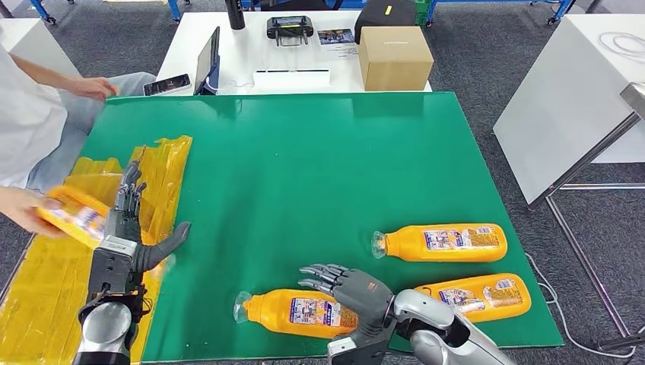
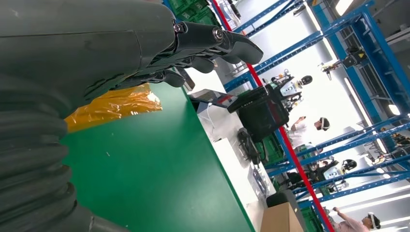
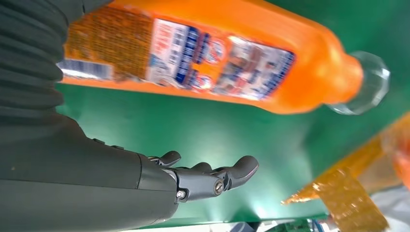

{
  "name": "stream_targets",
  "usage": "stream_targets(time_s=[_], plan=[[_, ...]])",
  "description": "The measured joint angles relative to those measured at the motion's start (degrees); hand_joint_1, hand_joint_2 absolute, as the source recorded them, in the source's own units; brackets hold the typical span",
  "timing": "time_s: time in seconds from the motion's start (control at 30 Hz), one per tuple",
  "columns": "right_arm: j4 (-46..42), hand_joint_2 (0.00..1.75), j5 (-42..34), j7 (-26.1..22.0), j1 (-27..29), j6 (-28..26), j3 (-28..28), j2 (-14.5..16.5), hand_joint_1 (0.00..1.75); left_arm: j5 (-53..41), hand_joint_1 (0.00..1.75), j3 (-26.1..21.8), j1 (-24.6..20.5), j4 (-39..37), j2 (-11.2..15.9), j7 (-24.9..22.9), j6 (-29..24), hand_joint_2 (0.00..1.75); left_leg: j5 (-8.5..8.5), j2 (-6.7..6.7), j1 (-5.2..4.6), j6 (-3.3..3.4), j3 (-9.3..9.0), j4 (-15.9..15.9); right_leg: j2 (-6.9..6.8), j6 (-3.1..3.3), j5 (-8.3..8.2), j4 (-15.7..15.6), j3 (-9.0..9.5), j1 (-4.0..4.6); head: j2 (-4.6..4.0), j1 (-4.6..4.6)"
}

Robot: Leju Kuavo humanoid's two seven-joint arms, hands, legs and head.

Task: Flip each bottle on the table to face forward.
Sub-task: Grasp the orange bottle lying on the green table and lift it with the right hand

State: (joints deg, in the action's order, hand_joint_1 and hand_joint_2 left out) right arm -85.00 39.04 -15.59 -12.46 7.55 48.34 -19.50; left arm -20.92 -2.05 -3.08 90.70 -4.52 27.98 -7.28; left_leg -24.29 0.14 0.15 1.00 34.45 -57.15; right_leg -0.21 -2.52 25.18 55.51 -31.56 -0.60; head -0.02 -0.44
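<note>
Right hand (image 1: 351, 290) hovers, fingers spread and empty, over the nearest orange plastic bottle (image 1: 293, 311) lying on the green mat (image 1: 304, 167). Left hand (image 1: 131, 220) is spread wide, holding nothing.

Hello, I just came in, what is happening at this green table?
A humanoid robot is working over a green table with orange bottles lying on their sides. Its right hand hovers open over the nearest bottle without gripping it. Two more bottles lie to the right. Its left hand is open above yellow plastic sheeting, while a person's hand at the left edge holds another orange bottle.
</note>
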Motion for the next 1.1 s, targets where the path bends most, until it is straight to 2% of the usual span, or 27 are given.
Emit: stream_targets(time_s=[0.27,0.6,0.8,1.1], plan=[[0.0,1.75,0.5,0.5,-0.1,-0.3,0.9,-1.4,0.0,0.0,0.0,0.0,0.0,-0.1,-0.1,0.0,0.0,1.75,0.0,0.0,0.0,0.0,0.0,0.0,0.0,0.0,0.0,0.0,0.0,0.0,0.0,0.0],[-0.3,1.75,8.3,7.2,-0.3,-3.7,1.0,-1.8,0.0,0.1,0.0,0.0,0.7,0.0,-0.3,-0.9,0.3,1.75,0.0,0.0,0.0,0.0,0.0,0.0,0.0,0.0,0.0,0.0,0.02,0.0,0.0,-0.01],[-0.3,1.75,12.4,11.5,-0.3,-5.3,0.4,-0.9,0.0,0.6,0.0,0.0,1.5,0.4,-0.8,-1.5,0.6,1.75,0.0,0.0,0.0,0.0,0.0,0.0,0.0,0.0,0.0,0.0,0.01,0.0,0.0,0.0],[1.2,1.75,18.2,16.8,-0.3,-7.3,-1.3,2.0,0.0,1.1,0.0,0.0,2.2,0.7,-1.3,-2.2,1.3,1.75,0.0,0.0,0.0,0.0,0.0,0.0,0.0,0.0,0.0,0.0,0.01,0.0,0.0,0.0]])
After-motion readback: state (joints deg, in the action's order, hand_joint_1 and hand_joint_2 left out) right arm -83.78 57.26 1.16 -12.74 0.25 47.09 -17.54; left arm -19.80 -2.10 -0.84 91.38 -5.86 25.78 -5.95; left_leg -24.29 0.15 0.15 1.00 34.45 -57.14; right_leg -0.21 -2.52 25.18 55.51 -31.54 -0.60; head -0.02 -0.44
